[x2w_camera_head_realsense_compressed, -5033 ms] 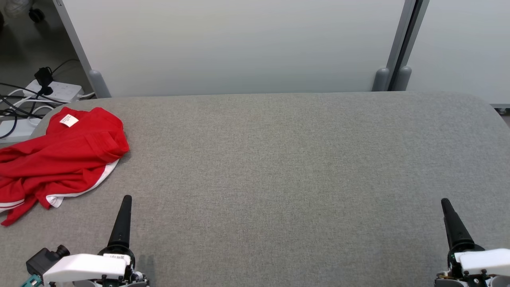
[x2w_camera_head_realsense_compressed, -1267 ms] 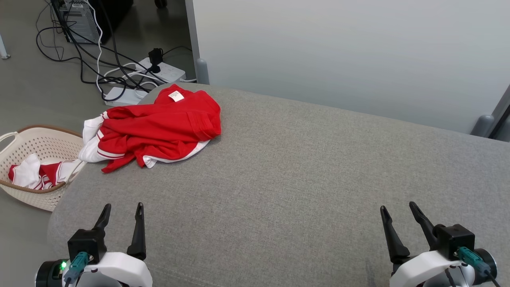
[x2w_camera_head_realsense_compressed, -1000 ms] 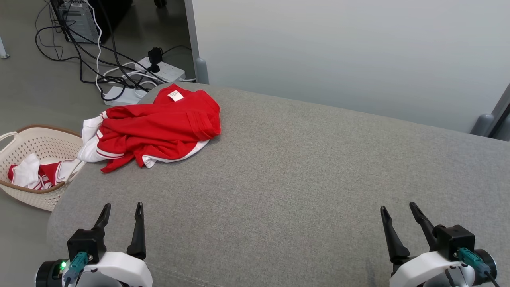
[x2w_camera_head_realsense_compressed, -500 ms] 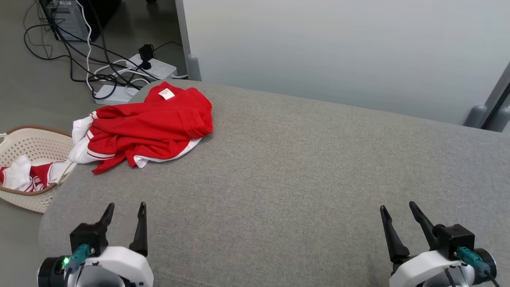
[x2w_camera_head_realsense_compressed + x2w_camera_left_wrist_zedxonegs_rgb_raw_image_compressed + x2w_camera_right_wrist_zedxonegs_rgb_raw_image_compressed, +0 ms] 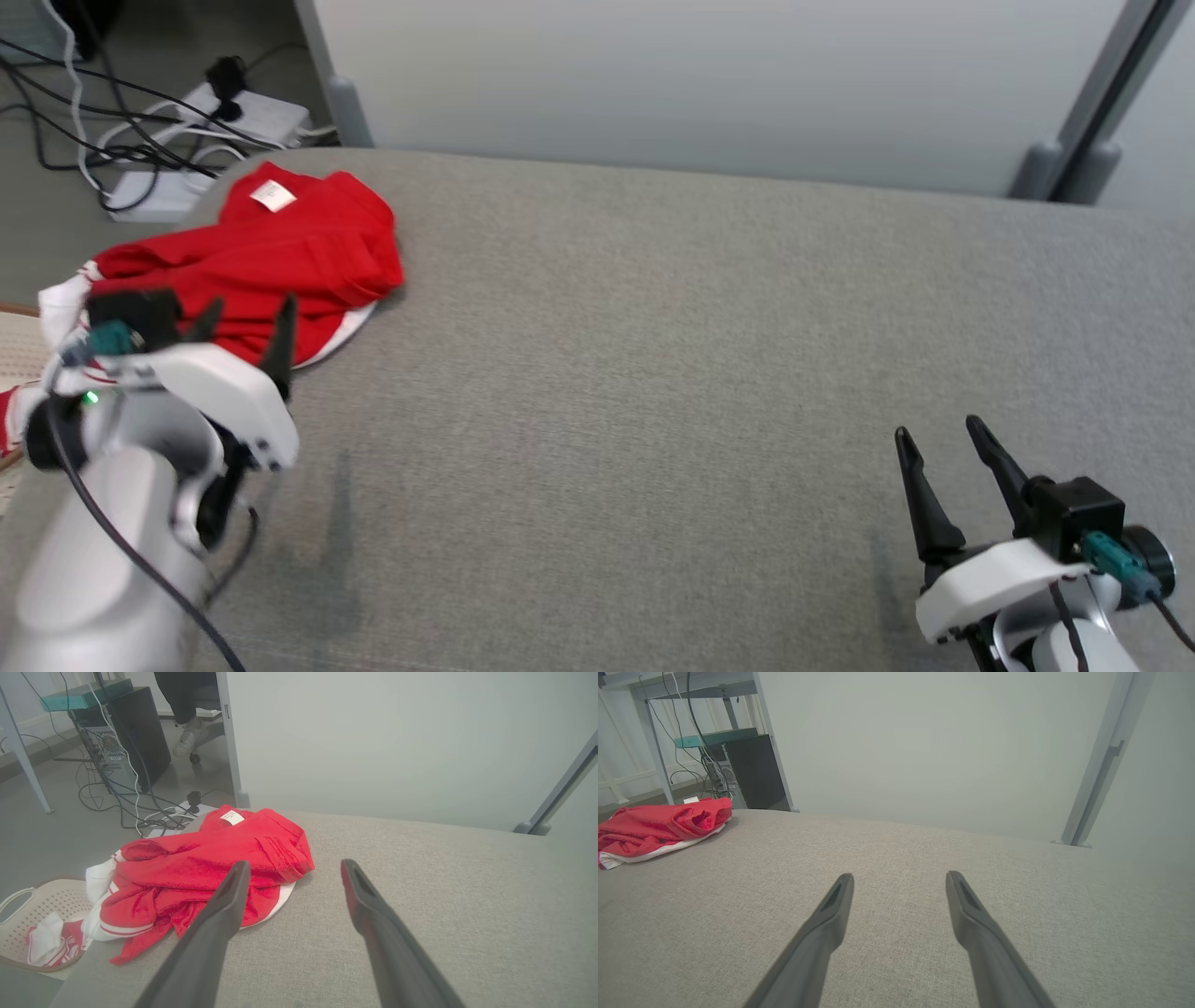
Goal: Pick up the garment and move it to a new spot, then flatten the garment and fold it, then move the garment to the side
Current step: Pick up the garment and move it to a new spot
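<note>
- Red crumpled fabric garment with white trim (image 5: 280, 252) lies in a heap at the far left corner of the table, and part of it hangs over the left edge.
- Nearest, at the lower right of the head view, the right gripper (image 5: 938, 429) is well above bare cloth. Its two long dark fingers are spread apart with nothing between them, as the right wrist view (image 5: 900, 876) also shows.
- The left gripper (image 5: 247, 313) is raised on its white arm at the left. Its fingers are likewise spread and empty, and they point towards the near edge of the garment (image 5: 210, 863). In the left wrist view (image 5: 294, 864) they are clear of the cloth.
- The grey woven-fabric table top (image 5: 653, 327) runs wide between the two arms.
- A small white label (image 5: 273, 194) sits on the far end of the garment, face up.
- Left of the table, on the floor, a beige perforated plastic basket (image 5: 51, 896) holds more red-and-white cloth (image 5: 46, 942).
- Beyond the corner are white power strips (image 5: 252, 107) and dark cables.
- Farther off are a black computer tower (image 5: 135, 732) and a person's foot in a pale shoe (image 5: 189, 742).
- A pale grey partition panel (image 5: 700, 75) stands behind the table.
</note>
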{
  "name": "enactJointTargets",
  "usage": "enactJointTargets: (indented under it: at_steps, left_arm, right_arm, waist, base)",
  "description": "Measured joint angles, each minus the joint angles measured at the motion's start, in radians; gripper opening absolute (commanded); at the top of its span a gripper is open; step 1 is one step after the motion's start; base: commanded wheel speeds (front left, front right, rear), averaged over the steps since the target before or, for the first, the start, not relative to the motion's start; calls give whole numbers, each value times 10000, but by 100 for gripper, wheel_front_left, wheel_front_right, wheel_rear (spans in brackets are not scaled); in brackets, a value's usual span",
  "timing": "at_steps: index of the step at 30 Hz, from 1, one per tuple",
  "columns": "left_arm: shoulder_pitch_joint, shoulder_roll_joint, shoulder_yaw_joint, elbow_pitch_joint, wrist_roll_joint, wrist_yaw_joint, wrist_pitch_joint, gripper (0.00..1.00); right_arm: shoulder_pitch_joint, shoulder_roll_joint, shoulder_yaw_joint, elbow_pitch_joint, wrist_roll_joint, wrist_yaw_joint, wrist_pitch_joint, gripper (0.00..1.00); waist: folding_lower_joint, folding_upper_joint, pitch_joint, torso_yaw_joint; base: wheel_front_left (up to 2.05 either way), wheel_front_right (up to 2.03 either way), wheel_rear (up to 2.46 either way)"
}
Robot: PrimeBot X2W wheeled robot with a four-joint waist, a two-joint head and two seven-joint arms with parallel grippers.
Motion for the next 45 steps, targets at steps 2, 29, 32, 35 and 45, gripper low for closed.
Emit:
enactJointTargets:
  at_steps: [2, 29, 32, 35, 45]
  left_arm:
    - [-788, 140, 167, 548, -176, -130, 316, 100]
    - [-5129, 2011, 853, 5450, -1221, -913, 2619, 100]
    - [-5189, 2029, 842, 5505, -1206, -769, 2548, 100]
    - [-5231, 2033, 779, 5517, -1145, -531, 2460, 0]
    - [-5230, 2036, 493, 5304, -1005, -468, 1707, 0]
  right_arm:
    - [-147, -23, 13, -173, -61, 0, 86, 100]
    - [-1769, -42, 334, -1112, -395, 0, 186, 100]
    - [-1857, -8, 359, -1108, -397, 0, 186, 100]
    - [-1957, -6, 336, -1114, -401, 0, 184, 100]
    - [-1958, 23, 236, -1110, -430, 0, 121, 100]
  waist:
    - [0, 0, 239, -214]
    - [0, 0, 3786, -2499]
    - [0, 0, 3914, -2603]
    - [0, 0, 4031, -2650]
    - [0, 0, 3932, -2597]
  base:
    - [0, 0, 0]
    - [0, 0, 0]
    - [0, 0, 0]
    - [0, 0, 0]
    - [0, 0, 0]
